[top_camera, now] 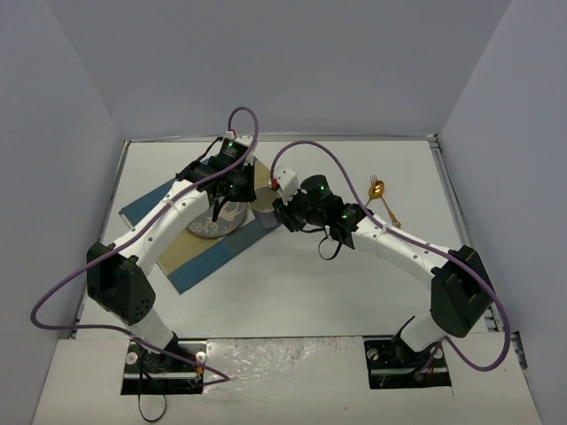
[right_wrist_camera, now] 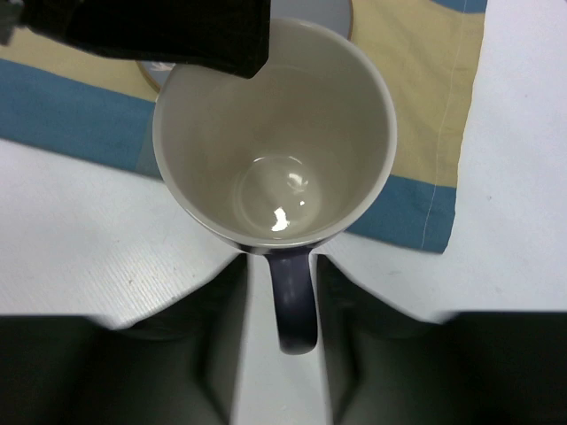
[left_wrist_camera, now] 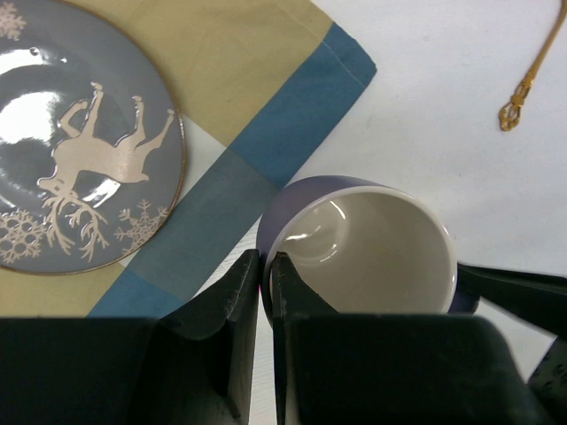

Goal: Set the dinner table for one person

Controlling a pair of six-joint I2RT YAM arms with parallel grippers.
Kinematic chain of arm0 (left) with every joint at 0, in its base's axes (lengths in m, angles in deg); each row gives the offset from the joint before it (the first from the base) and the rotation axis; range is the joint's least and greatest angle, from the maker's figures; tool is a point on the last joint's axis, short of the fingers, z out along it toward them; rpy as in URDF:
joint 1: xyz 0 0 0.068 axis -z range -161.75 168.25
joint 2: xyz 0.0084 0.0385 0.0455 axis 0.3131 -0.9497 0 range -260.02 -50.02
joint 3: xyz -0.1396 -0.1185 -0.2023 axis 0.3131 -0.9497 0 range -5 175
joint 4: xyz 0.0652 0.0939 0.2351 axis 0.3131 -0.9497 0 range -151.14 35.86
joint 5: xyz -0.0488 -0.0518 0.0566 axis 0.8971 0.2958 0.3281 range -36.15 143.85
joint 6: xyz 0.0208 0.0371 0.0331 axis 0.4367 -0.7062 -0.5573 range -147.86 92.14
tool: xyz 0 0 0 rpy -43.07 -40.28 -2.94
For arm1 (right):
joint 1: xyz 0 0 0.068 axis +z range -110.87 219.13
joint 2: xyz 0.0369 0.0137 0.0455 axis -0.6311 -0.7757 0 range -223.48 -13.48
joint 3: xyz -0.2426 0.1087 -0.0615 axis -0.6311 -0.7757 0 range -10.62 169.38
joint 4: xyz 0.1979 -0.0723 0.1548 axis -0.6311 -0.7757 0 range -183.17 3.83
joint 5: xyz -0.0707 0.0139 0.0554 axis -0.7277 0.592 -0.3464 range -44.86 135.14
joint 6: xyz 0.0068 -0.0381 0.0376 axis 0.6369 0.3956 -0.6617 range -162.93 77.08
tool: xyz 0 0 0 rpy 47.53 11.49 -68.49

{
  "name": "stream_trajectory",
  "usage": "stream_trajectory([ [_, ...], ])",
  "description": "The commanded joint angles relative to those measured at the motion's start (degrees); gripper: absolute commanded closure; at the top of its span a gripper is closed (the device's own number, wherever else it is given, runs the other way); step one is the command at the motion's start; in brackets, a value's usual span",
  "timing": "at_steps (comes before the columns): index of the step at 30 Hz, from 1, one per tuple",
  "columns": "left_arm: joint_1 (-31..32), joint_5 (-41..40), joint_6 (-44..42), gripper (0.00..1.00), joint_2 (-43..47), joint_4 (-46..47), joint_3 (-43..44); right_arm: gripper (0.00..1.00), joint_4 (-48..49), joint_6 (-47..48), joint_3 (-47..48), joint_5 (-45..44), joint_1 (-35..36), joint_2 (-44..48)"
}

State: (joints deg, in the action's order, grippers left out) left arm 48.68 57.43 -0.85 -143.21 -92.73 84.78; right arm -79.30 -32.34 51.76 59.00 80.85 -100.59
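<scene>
So the dinner table (top_camera: 310, 283) is the big white slab filling the floor of the grey-walled booth, right in front of both arm bases. From the top view its long side looks like it runs left to right, square to the arms, though the angle makes that hard to be sure of. The stuff on it: one blue-and-tan placemat (left_wrist_camera: 257, 62) on the left half, turned diagonal to the table edges, and one grey plate (left_wrist_camera: 89, 133) with a white deer sitting on that placemat. There's also one mug (left_wrist_camera: 372, 239), purple outside and white inside, upright at the placemat's right-hand corner. Can't tell if it's resting or lifted a bit. Over on the right, well apart from all that, there's one gold spoon (top_camera: 377, 189), and beside it what looks like one fork (top_camera: 373, 178), too small to be sure. The mug's handle points toward the right arm. The left gripper (left_wrist_camera: 267, 266) is pinched on the mug's wall, one finger inside the rim and one outside. The right gripper (right_wrist_camera: 279, 266) is spread apart, with a finger on each side of the handle and bare table showing in both gaps, so not touching.
</scene>
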Motion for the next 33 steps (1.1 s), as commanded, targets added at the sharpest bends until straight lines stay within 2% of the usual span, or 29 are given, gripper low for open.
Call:
stream_trajectory([
  [1, 0.0, -2.5, 0.5, 1.00, 2.7, 2.8, 2.1, 0.59, 8.4, -0.1, 2.1, 0.3, 0.5, 2.1],
  [3, 0.1, -3.0, 0.3, 1.00, 2.9, 2.5, 2.5, 0.48, 8.4, -0.1, 2.0, 0.6, 0.5, 2.1],
  [4, 0.1, -3.0, 0.3, 1.00, 2.9, 2.3, 2.7, 0.39, 8.3, -0.2, 2.0, 0.6, 0.4, 2.1],
  [10, -0.2, -7.1, -1.4, 1.00, 2.1, 1.3, 5.4, 0.19, 7.3, -0.2, 1.4, -0.2, 0.4, 3.6],
  [15, -1.4, -9.5, -3.2, 1.00, -0.2, 0.5, 9.2, 0.05, 4.6, -0.4, 0.6, -2.8, -0.2, 8.8],
  [19, -4.3, -9.3, -4.0, 1.00, -3.5, 1.0, 13.4, 0.00, 1.7, -0.4, 0.1, -4.6, -0.3, 15.2],
  [23, -8.3, -8.8, -4.4, 1.00, -8.0, 1.7, 18.8, 0.00, 1.6, -1.8, -1.8, -6.9, -0.4, 20.7],
  [33, -13.9, -7.8, -6.4, 1.00, -24.7, 1.0, 42.2, 0.00, 1.7, -4.9, -6.0, -9.3, -0.6, 25.5],
])
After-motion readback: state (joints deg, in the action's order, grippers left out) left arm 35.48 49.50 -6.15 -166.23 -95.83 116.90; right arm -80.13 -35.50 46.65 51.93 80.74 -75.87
